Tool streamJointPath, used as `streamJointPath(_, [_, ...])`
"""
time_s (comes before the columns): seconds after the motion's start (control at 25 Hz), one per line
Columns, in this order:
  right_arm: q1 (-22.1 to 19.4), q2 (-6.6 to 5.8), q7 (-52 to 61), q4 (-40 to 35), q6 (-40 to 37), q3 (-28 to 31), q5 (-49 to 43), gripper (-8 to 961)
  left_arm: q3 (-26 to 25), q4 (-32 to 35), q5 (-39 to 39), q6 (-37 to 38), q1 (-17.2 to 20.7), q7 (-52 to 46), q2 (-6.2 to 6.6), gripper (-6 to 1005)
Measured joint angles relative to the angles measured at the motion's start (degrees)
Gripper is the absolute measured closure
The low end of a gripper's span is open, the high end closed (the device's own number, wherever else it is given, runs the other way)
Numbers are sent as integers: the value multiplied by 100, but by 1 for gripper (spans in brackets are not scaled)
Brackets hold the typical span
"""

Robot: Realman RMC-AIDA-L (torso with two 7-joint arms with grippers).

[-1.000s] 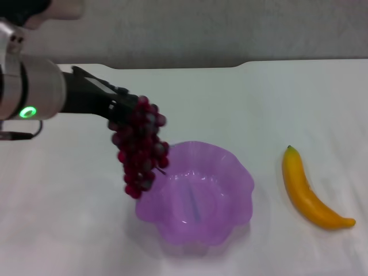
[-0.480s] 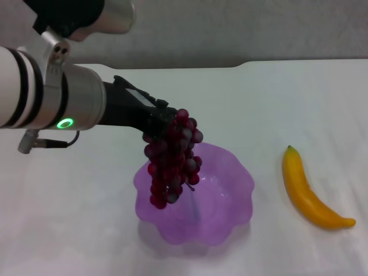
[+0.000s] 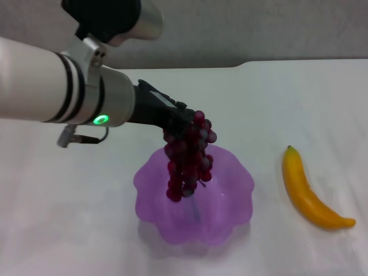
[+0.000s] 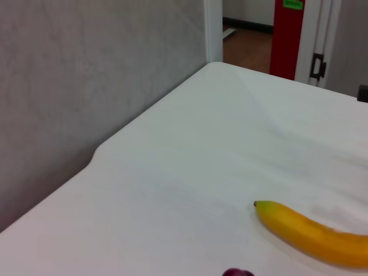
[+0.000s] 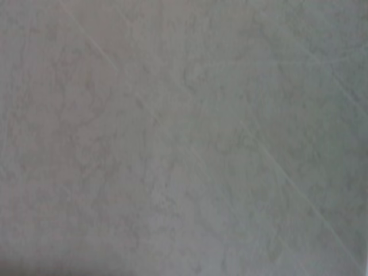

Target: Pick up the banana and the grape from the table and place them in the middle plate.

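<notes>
My left gripper (image 3: 179, 122) is shut on the top of the grape bunch (image 3: 187, 156), which hangs down over the middle of the purple scalloped plate (image 3: 236, 195). The lowest grapes hang inside the plate's rim; I cannot tell if they touch its bottom. The yellow banana (image 3: 307, 192) lies on the white table (image 3: 69, 213) to the right of the plate, dark tip pointing away from me. It also shows in the left wrist view (image 4: 313, 233), with one grape (image 4: 237, 272) at that picture's edge. My right gripper is out of view; its wrist view shows only a grey surface.
The table's notched far edge (image 3: 244, 63) meets a grey wall behind. The left wrist view shows a red door frame (image 4: 286, 37) beyond the table's far corner.
My left arm has carried the grape bunch to the right, from beside the plate's left rim to over its middle. The banana and plate have not moved.
</notes>
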Motion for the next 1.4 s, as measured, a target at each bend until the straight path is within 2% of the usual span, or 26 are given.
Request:
streamJointPath(0.92, [39,0,0,-6,-25,-45,0,74,276,-1360,-617,-659,-433,358,-7,865])
streamJointPath(1.4, [76,0,0,-24,-36,-60,0,73,426,-2040,-774,-1039,-794,438,-4,868])
